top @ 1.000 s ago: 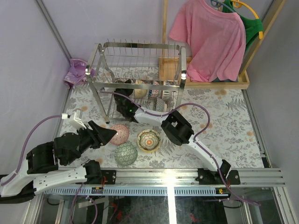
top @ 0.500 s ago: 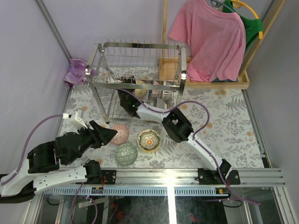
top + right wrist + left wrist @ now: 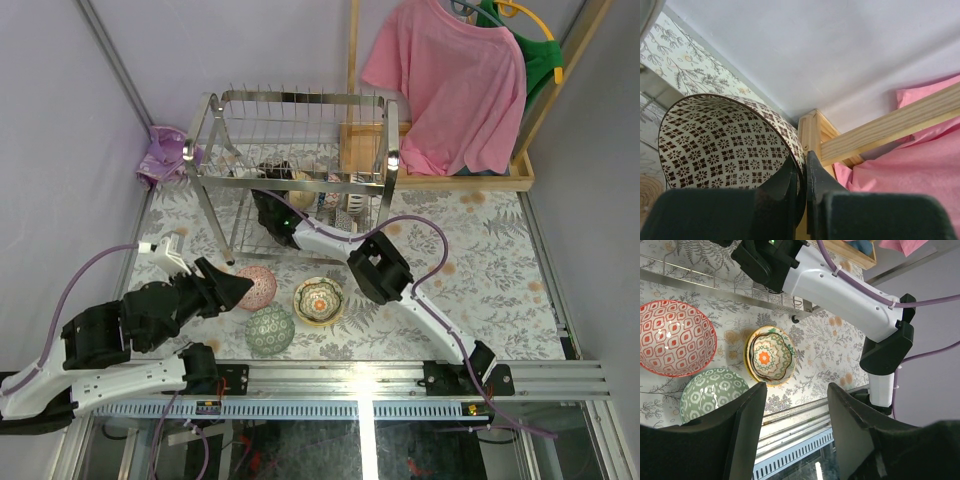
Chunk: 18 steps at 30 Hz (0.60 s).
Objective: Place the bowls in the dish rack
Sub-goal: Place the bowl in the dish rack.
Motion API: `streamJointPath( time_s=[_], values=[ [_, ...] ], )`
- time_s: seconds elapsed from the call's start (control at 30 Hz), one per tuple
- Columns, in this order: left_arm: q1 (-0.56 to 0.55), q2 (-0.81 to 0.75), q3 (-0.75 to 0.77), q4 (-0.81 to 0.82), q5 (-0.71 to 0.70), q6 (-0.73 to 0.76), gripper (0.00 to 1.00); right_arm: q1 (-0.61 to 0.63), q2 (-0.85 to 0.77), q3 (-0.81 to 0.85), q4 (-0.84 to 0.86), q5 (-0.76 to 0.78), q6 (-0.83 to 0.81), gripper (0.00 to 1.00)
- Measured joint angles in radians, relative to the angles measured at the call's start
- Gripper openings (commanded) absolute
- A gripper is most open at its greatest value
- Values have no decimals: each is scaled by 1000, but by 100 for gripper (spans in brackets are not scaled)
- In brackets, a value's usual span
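The right gripper (image 3: pixel 803 169) is closed tight on the rim of a brown-patterned bowl (image 3: pixel 725 145), one finger inside the wall and one outside. The bowl is held on edge, with its hollow facing the wrist camera. From above, this gripper (image 3: pixel 268 205) is inside the dish rack (image 3: pixel 392 155), under the top shelf and near the rack's middle. The bowl (image 3: pixel 275 171) it holds sits just beyond its fingertips, toward the back of the rack. More bowls (image 3: pixel 335 200) stand in the lower shelf to the right of the gripper. Past the held bowl, the wrist view shows a wooden frame (image 3: pixel 880 130) and a pink shirt (image 3: pixel 920 165).

The left gripper (image 3: pixel 797 389) is about half open and holds nothing. It hangs above the table (image 3: pixel 480 260), in front of the rack and well apart from the right gripper. Three bowls lie on the table under and around it:
- A yellow bowl (image 3: pixel 771 355) sits upright, just ahead of the gap between the fingers.
- A red-and-white bowl (image 3: pixel 675 337) lies ahead and to the left of the fingers. From above, the gripper's tip (image 3: pixel 236 288) overlaps this bowl's left edge (image 3: pixel 260 287).
- A green bowl (image 3: pixel 714 395) lies beside the left finger, nearer the arm bases than the other two.
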Motion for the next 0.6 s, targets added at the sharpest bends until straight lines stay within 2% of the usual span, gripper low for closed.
streamJointPath(
  time_s=[0.13,0.4,0.6],
  values=[
    [0,10,5,0,2,2,51,-3,36,72,-55,12,55,0],
    [0,21,13,1,0,3,51,-2,22,64,-105,45,154,0],
    [0,22,13,0,-10,3,51,8,14,116,-254,60,320,0]
  ],
)
